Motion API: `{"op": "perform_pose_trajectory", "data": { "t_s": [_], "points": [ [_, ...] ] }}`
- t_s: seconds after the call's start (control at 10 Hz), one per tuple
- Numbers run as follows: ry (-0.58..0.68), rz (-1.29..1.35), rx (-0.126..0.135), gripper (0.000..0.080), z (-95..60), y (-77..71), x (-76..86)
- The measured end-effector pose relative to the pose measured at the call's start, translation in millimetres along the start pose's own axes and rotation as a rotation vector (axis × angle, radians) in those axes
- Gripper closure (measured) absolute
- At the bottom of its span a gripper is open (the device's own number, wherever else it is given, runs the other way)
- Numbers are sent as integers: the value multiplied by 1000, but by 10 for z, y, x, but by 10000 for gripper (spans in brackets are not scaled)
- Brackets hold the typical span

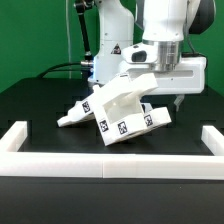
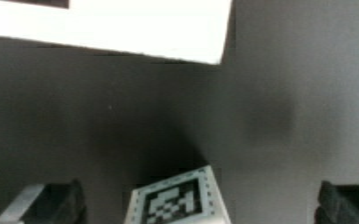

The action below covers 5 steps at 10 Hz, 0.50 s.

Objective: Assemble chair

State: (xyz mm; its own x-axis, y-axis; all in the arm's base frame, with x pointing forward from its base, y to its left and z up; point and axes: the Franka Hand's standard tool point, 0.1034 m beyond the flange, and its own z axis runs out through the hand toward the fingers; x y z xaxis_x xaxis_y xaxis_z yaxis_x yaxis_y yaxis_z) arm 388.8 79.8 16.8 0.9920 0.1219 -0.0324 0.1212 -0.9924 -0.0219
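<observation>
gripper (image 1: 172, 97): jaws wide apart, holding nothing, hovering.
chair (image 1: 122, 108): lies just to exterior view's left of gripper, slightly lower.
long axis: tilted, high end toward gripper.

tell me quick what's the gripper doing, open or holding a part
gripper: open, fingers wide apart, holding nothing; a tagged chair part sits between them, not gripped.
</observation>
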Motion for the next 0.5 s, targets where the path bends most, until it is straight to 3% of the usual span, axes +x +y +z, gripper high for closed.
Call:
{"op": "perform_pose_trajectory", "data": {
  "t_s": [0.3, 0.5],
  "points": [
    [17, -1, 3, 150, -34, 8, 134],
    [14, -1, 3, 150, -27, 10, 119]
  ]
}}
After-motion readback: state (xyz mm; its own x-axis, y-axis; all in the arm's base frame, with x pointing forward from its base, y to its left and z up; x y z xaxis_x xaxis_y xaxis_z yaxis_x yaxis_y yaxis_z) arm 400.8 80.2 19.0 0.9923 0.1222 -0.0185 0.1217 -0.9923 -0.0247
